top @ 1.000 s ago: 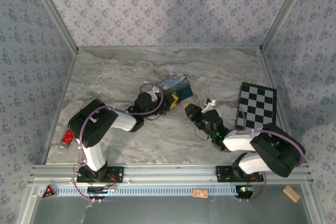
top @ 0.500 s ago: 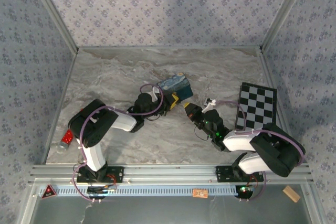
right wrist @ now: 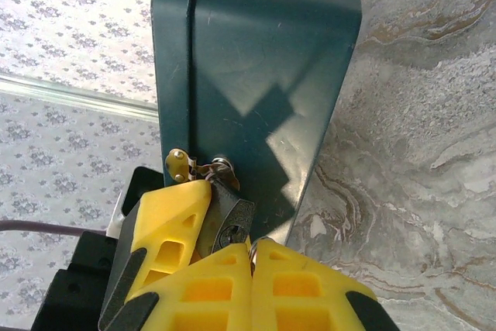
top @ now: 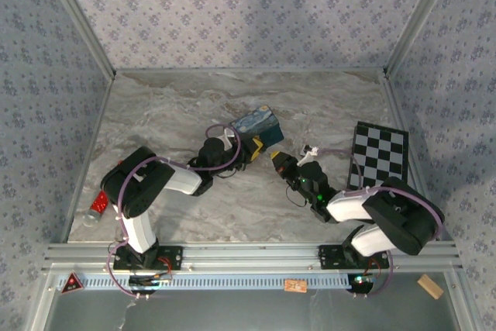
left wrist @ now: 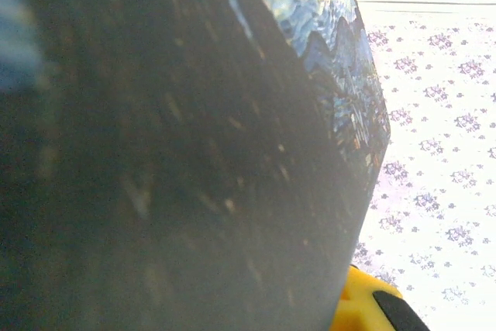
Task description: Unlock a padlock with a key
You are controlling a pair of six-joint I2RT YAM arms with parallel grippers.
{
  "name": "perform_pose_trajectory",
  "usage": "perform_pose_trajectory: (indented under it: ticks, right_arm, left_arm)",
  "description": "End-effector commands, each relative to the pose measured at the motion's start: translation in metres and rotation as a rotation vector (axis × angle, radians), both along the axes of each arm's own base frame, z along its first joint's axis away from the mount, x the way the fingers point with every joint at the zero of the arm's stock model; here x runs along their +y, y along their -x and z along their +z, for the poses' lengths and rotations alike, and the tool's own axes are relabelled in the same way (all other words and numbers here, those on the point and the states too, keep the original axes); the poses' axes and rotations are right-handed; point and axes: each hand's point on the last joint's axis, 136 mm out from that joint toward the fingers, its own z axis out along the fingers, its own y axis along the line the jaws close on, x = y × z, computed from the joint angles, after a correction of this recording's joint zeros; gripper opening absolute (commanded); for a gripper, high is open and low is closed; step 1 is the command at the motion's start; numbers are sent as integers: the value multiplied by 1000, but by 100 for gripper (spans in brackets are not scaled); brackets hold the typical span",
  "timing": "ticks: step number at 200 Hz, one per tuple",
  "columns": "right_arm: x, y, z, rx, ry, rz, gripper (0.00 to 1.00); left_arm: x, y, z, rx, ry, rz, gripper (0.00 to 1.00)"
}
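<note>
Where the top view is read first, the left gripper (top: 252, 149) is found against the near side of the blue swirl-painted box (top: 258, 123) on the counter (top: 170, 106). The right gripper (top: 276, 157) is pointed at that same side from the right, just beside it. The padlock is too small to be made out between them here. In the left wrist view the dark side of the box (left wrist: 155, 153) is seen at very close range, with one yellow fingertip (left wrist: 364, 312) at the lower edge; whether the left gripper is spread or clamped cannot be told. In the right wrist view the padlock (right wrist: 230, 218) is seen hung by its thin shackle (right wrist: 221, 167) at a brass hasp (right wrist: 177, 164) on the dark side of the box (right wrist: 256, 75). Its long axis runs from the hasp down toward the camera, so the keyhole end is turned to the right gripper (right wrist: 252, 252). That gripper is pressed together, and a thin silvery sliver at the seam is taken to be the key (right wrist: 253, 244). The padlock lies just up and to the left of that seam, nearly touching. A yellow finger of the left gripper (right wrist: 167, 222) is laid along the padlock's left flank. The right arm is judged the nearer for insertion; a small leftward shift along the lock's axis appears to be called for.
</note>
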Motion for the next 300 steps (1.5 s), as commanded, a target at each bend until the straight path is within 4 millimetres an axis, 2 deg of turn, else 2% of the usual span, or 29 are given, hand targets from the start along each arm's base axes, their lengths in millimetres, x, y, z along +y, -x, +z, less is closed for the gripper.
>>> perform_pose_trajectory:
  ticks: [1, 100, 207, 300]
  right_arm:
    - [1, -5, -2, 16, -12, -8, 0]
    - [13, -5, -11, 66, -44, 37, 0]
    - [26, -8, -3, 105, -128, 92, 0]
    - [16, -19, 2, 98, -143, 86, 0]
  left_arm:
    - [-13, 9, 42, -81, 106, -52, 2]
    - [-16, 9, 53, -96, 136, -56, 2]
    - [-19, 9, 52, -96, 132, -68, 1]
    - [-32, 15, 51, -110, 118, -121, 1]
